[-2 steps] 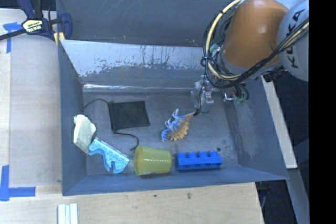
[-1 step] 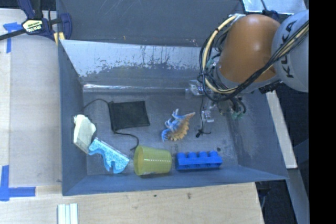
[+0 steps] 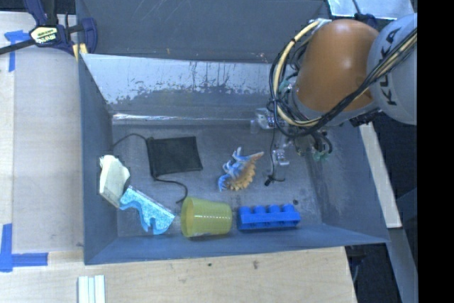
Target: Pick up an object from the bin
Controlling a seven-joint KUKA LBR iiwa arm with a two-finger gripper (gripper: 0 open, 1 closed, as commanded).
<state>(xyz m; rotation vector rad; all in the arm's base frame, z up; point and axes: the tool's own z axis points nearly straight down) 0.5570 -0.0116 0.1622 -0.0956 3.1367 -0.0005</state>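
Blue brick [image 3: 268,216] and yellow cup [image 3: 206,216] up front; jaws hover just right of the blue-and-tan toy [image 3: 240,170], apart or together, can't tell.

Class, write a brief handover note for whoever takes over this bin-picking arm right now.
End effector: low in the right half of the bin, just right of a small blue-and-tan toy figure; nothing seen in it.
By the front wall: blue building brick, yellow-green cup on its side, light blue toy.
Done: nothing picked yet.
Left: grasp one thing, lift it out.
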